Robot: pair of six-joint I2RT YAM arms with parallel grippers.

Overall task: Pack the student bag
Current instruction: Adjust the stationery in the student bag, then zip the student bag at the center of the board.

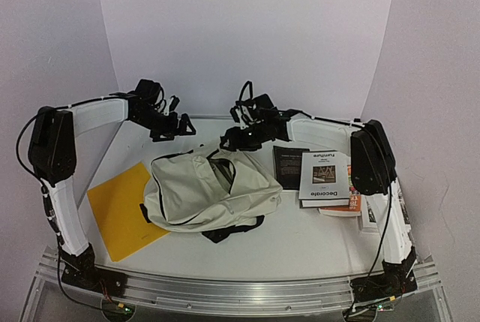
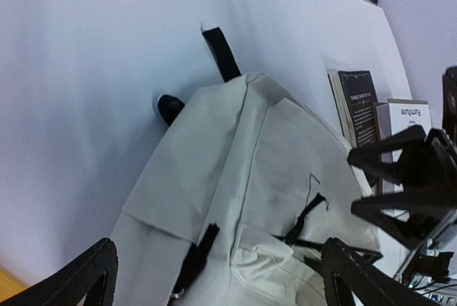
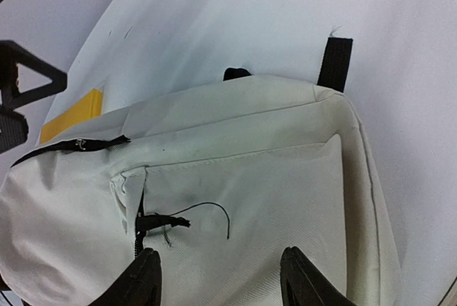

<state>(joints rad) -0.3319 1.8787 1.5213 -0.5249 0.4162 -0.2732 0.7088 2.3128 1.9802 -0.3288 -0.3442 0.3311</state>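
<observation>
The student bag (image 1: 210,194) is a cream backpack with black straps, lying flat in the middle of the table. Its main zip shows as a dark gap near its far end. My left gripper (image 1: 174,128) hovers over the bag's far left corner, open wide, with a black zip pull of the bag between and ahead of the fingers (image 2: 78,277). My right gripper (image 1: 236,140) hangs over the far right end, open above the front pocket (image 3: 271,199). Just ahead of its left finger (image 3: 139,281) lies a black zip pull (image 3: 161,222). Neither gripper holds anything.
A yellow folder (image 1: 124,209) lies flat to the left of the bag. To the right are a black booklet (image 1: 291,166), a white book (image 1: 324,178) and an orange book (image 1: 349,200) under it. White walls close in the back and sides.
</observation>
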